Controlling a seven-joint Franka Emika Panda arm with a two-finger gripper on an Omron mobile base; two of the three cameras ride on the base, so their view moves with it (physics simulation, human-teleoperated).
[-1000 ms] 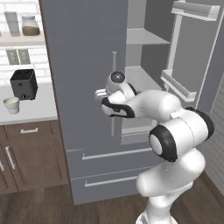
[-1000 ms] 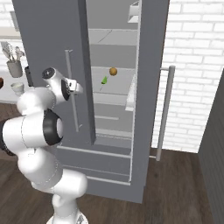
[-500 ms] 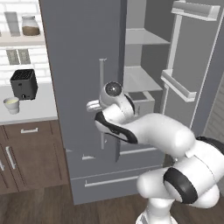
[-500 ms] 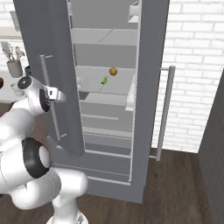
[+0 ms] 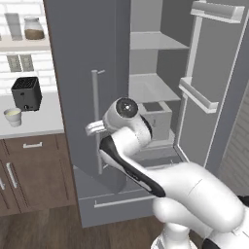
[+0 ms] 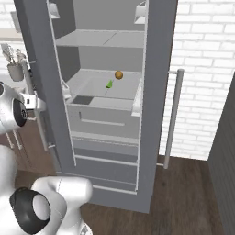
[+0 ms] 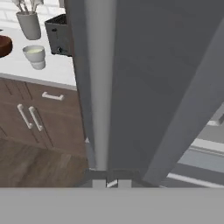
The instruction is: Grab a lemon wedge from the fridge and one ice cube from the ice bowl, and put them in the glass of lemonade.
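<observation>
I've got the gripper's fingers against the fridge (image 5: 78,63) door handle (image 5: 95,116). Lemon wedge (image 6: 109,84) sits mid-shelf inside, w/ a round fruit (image 6: 119,75) just beside. Risk: handle slipping off the fingers during the pull, or the door swinging into my arm.
</observation>
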